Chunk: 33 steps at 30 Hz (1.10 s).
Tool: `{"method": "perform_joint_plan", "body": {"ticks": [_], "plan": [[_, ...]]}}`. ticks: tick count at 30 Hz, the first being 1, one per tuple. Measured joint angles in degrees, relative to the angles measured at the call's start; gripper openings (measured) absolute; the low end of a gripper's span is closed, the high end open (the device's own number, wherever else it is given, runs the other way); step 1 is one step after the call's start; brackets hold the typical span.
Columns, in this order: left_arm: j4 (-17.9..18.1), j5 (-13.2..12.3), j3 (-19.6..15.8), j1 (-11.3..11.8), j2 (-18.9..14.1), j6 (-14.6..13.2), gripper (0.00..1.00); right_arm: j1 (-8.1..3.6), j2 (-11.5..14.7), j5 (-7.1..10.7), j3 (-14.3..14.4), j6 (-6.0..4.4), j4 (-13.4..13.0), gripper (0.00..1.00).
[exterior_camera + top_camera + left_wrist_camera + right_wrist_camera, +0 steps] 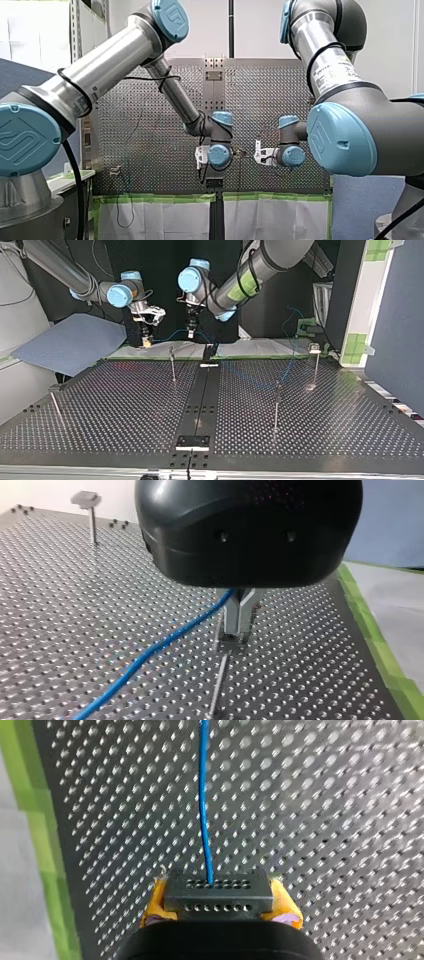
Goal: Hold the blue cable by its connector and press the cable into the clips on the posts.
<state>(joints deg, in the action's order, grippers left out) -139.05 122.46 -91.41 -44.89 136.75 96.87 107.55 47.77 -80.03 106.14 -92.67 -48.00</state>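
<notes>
— What is hard to make out?
— In the front view the wrists hide both hands. In the top view the blue cable (205, 810) fades out over the desk (300, 420).
— Where is the cable held?
— Its connector (218, 892) is clamped between my right hand's (220, 904) yellow pads. Further along, my left hand's (238, 632) metal fingers are pressed together on the cable, just above a post (218, 680).
— The arms?
— Both hands point down, near each other, at the desk's far edge in the top view.
</notes>
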Motion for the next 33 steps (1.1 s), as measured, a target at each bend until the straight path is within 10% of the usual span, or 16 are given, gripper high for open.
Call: {"method": "perform_joint_plan", "body": {"ticks": [21,33], "plan": [[-1.1,3.2,10.9,-0.2,6.9,1.6,0.01,-1.92,-0.1,10.79,-0.1,-3.31,-1.6,0.00],[0.6,3.9,11.6,-0.3,6.9,2.0,0.01,-4.42,-0.1,10.22,-0.5,-3.57,-1.9,0.00]]}}
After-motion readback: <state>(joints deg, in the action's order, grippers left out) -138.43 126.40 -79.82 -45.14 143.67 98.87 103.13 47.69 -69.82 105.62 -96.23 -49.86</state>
